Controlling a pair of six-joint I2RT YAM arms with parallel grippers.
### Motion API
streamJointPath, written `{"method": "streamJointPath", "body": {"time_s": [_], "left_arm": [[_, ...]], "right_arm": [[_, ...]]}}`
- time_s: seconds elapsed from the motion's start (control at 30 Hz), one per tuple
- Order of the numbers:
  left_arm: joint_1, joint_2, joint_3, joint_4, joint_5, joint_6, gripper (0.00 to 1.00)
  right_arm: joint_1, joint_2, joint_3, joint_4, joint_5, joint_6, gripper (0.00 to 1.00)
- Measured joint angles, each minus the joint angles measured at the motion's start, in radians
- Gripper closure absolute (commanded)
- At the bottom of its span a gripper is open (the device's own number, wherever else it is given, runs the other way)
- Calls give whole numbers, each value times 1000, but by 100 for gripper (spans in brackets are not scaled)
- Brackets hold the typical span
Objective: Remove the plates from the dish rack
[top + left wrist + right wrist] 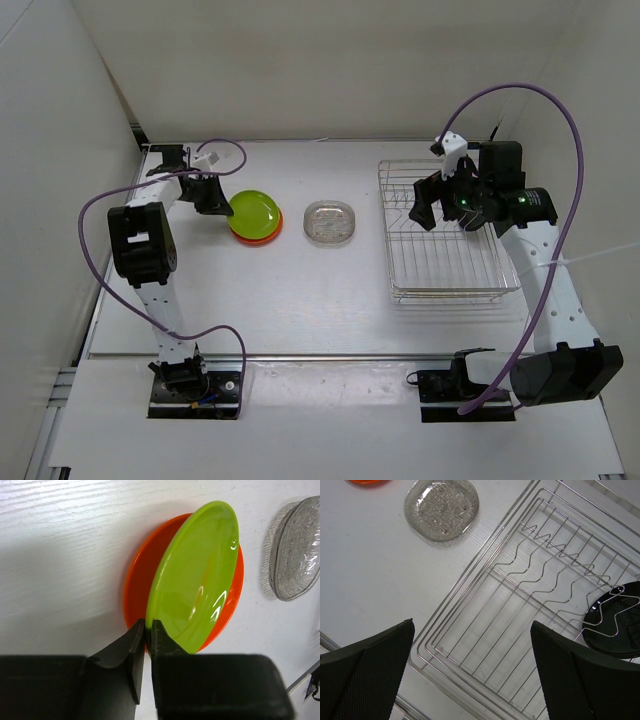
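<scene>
Green plate [195, 575] glossy plastic – rack [520, 605] shiny wire (table [300, 300] matt)

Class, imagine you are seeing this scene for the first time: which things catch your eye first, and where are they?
The bright yellow-green plate stands out, tilted on an orange plate at the left of the table, its rim pinched by the left gripper. On the right lies the big wire dish rack, one black plate in it, the right gripper open above. A clear plate sits between.

One plate [620, 642] apparently inside dish rack [440, 240]
</scene>
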Motion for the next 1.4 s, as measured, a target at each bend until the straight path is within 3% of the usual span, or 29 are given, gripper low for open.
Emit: {"method": "streamJointPath", "body": {"time_s": [0.4,0.47,0.57,0.6,0.7,0.73,0.83,0.97,1.03,1.23,1.4], "left_arm": [[-3,4,0,-13,-39,-6,70],[-6,3,1,-19,-58,-6,57],[-18,2,15,-39,-95,-8,55],[-23,2,21,-45,-110,-7,46],[-46,-5,27,-53,-135,-2,45],[-53,-10,27,-55,-139,-3,36],[-70,-27,27,-61,-152,-1,33],[-84,-47,27,-70,-173,1,11],[-84,-58,27,-76,-200,3,0],[-80,-173,28,-95,-307,7,0],[-126,-364,46,-122,-402,22,0]], "right_arm": [[0,0,6,-10,0,0,0],[0,0,8,-10,0,0,0],[0,0,11,-10,0,0,0],[0,0,13,-11,0,0,0],[0,0,16,-10,0,0,0],[0,0,16,-10,0,0,0],[0,0,16,-10,0,1,0],[0,-1,16,-8,23,14,0],[-1,-4,8,11,79,29,0],[-58,64,-2,88,389,64,0],[-117,239,-1,149,607,31,9]]}}
